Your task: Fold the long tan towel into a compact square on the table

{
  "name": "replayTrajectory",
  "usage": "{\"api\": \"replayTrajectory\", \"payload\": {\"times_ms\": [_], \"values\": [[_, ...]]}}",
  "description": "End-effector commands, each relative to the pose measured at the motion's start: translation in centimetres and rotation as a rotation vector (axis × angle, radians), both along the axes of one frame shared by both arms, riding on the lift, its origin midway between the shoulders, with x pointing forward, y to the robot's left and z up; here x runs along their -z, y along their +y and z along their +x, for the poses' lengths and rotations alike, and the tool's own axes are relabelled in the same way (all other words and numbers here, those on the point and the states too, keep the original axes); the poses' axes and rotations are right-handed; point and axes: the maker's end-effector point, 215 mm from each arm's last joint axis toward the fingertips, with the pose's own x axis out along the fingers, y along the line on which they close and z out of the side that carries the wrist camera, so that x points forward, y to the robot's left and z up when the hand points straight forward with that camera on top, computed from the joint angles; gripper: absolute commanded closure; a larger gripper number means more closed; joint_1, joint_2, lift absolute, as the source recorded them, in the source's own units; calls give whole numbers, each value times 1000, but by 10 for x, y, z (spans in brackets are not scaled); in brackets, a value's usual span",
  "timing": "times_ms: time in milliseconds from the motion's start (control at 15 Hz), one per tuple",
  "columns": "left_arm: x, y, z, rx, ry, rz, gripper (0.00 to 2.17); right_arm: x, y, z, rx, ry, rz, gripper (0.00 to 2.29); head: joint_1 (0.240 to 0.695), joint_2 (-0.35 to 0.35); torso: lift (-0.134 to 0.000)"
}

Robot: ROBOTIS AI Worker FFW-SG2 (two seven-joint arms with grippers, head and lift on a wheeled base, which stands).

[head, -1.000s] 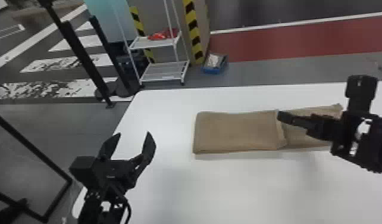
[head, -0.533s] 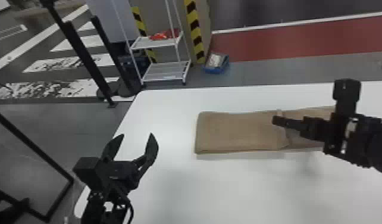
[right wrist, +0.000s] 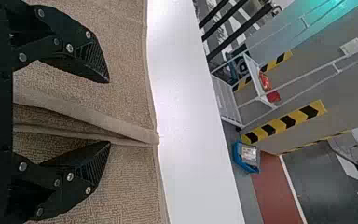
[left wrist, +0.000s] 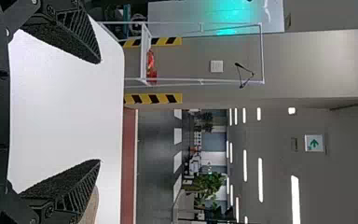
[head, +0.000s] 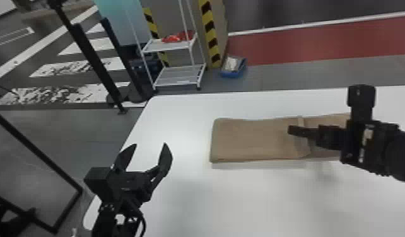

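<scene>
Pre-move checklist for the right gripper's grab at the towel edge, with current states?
- Right gripper open: ok, its fingers stand apart.
- Flap edge between those fingers: ok, in the right wrist view it runs between them.
- Fingertips low enough to grip cloth: cannot tell, contact is unclear.
- Left gripper off the towel: ok, open, to the towel's left.
- Towel flat on the white table: ok.
- Compact square reached: not ok, a long strip.

The left gripper [head: 150, 144] sits in the head view's lower left, fingers spread, tips upward; the right gripper [head: 295, 130] points leftward at right, fingers also apart.
</scene>
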Motion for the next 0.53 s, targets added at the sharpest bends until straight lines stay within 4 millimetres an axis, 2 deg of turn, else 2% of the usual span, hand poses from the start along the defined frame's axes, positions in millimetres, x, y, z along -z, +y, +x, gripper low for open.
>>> {"api": "replayTrajectory", "payload": {"times_ms": [0, 133, 267, 467], "values": [[1, 0, 0, -1, 1, -2, 137, 0, 2, -1, -3, 0, -1, 505, 695, 340, -123], [2, 0, 1, -1, 2, -3, 137, 1, 2, -1, -2, 2, -1, 505, 695, 341, -123], [5, 0, 0, -2, 8, -5, 137, 2, 1, -1, 0, 4, -4, 647, 695, 341, -123], [8, 1, 0, -1, 13, -5, 137, 2, 1, -2, 3, 7, 0, 650, 695, 341, -123]]}}
